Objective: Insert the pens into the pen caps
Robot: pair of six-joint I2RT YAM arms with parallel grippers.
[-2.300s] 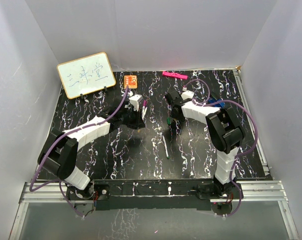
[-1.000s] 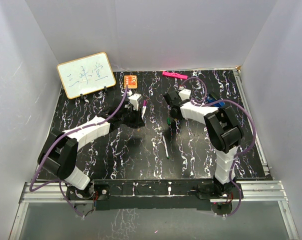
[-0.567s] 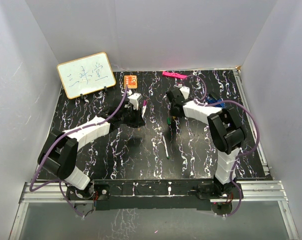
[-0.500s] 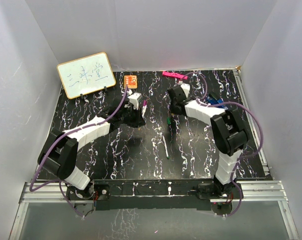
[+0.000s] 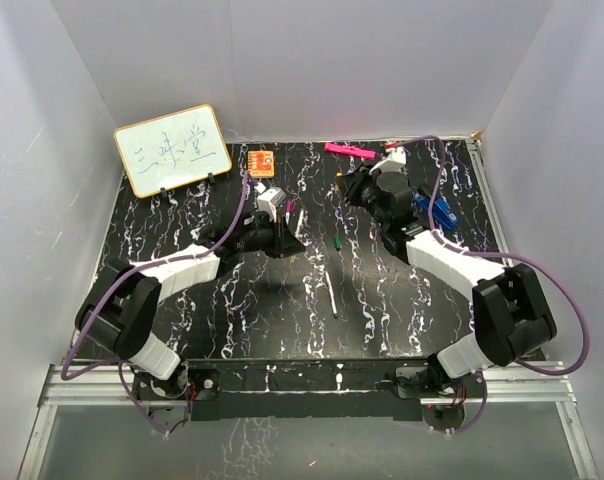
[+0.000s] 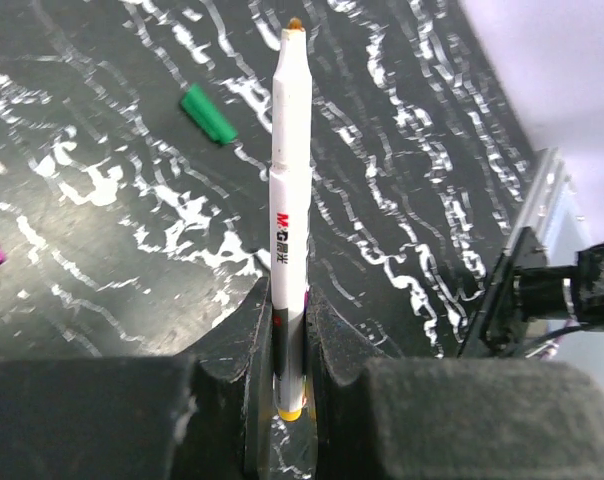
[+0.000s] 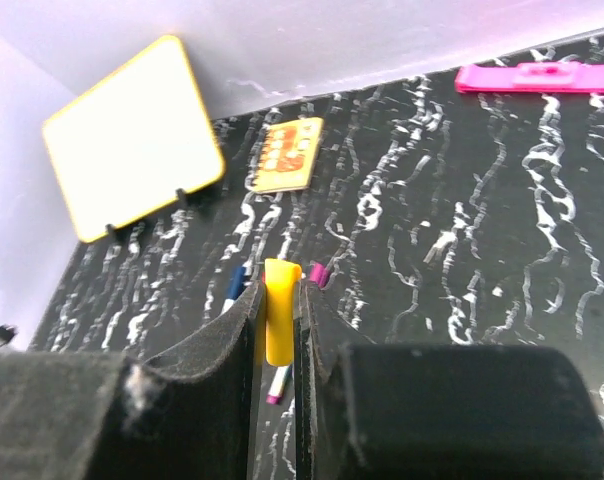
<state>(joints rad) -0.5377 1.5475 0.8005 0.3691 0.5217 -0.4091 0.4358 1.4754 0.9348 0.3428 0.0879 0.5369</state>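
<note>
Nearest to the arm bases, a loose pen (image 5: pixel 334 301) lies on the black marbled table (image 5: pixel 182 300) with its green tip toward the near edge, apart from both grippers. A little farther lies the green cap (image 5: pixel 338 241), roughly between the two grippers and touching neither.

The left gripper (image 6: pixel 290 305) is closed almost fully on a white pen (image 6: pixel 291 180). Its fingers (image 6: pixel 244 330) press the lower part of the pen from both sides. The pen points up, crosswise to the fingers, with a small orange-yellow tip at the free end and a yellow end deep between the jaws. In the left wrist view the green cap lies beyond the pen tip, to its left.

The right gripper (image 7: pixel 280 300) is also nearly shut and holds the yellow cap (image 7: pixel 280 310) upright between its fingertips. The held pen and the yellow cap are well apart. Beyond the cap, on the table, lie a pen with a blue end (image 7: pixel 232 288) and a small purple piece (image 7: pixel 318 273); whether that piece is a cap I cannot tell.

Farthest, near the back wall, are the orange card (image 7: pixel 287 153), the whiteboard (image 7: pixel 132 150) and the pink bar (image 7: pixel 542 76).
</note>
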